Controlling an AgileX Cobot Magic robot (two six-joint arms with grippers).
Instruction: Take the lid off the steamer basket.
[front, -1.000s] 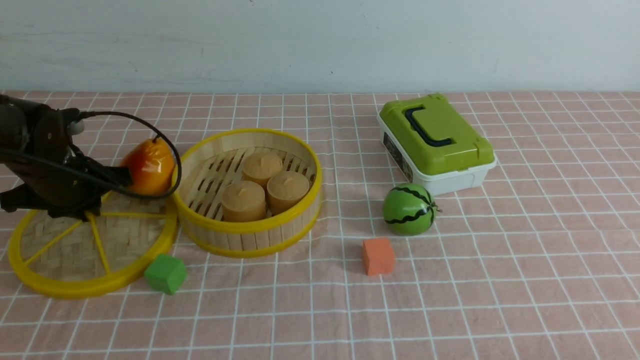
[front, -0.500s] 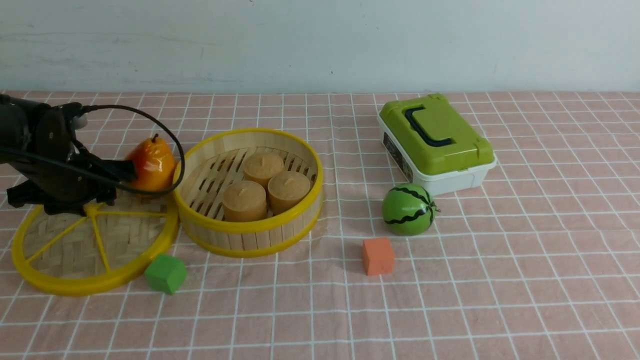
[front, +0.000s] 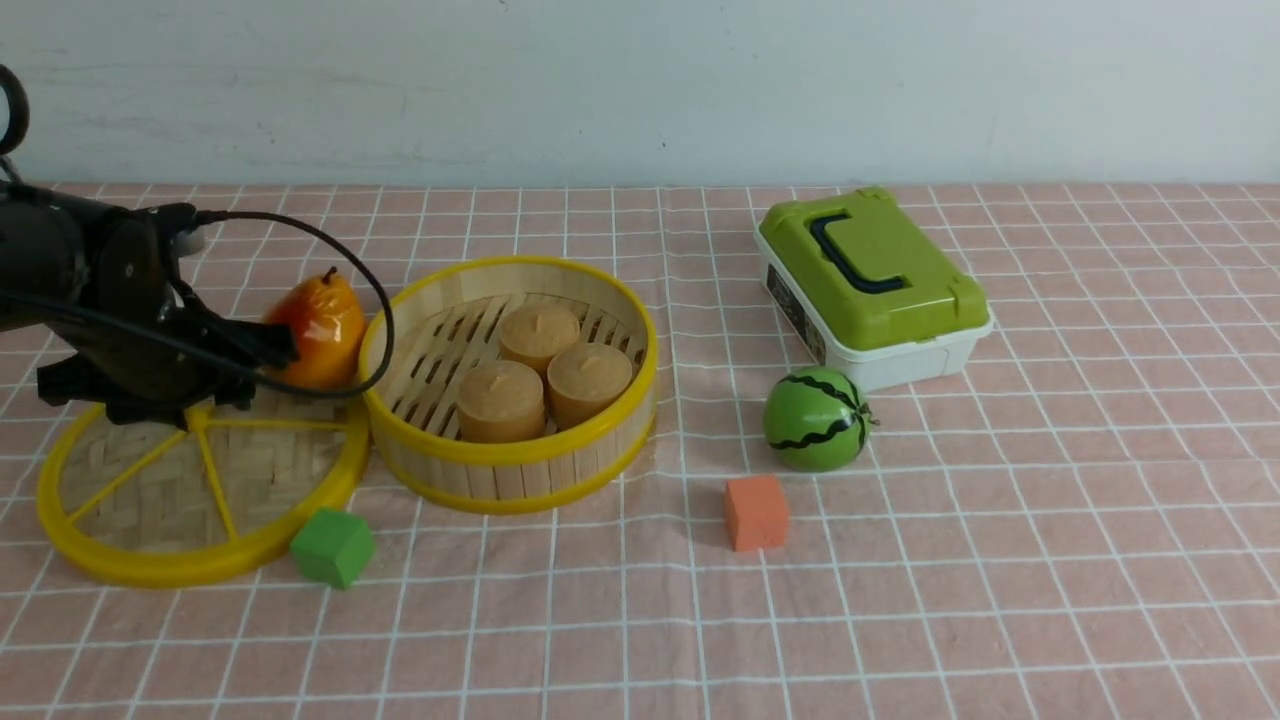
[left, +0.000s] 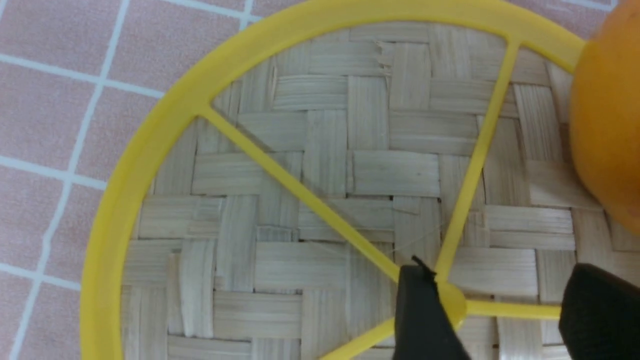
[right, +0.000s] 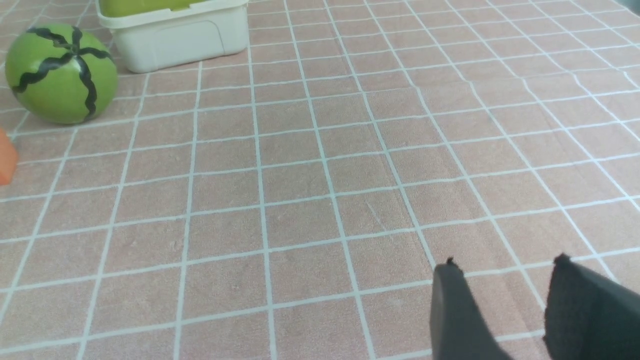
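A plain, pale blue-grey wall (front: 640, 90) stands behind the tabletop (front: 900, 620), with a few small dark specks and faint scuffs on its surface. The tabletop is dusty pink, crossed by a grid of whitish lines that run slightly wavy in places, and its far edge meets the foot of the wall in the front view. The light is soft and even.
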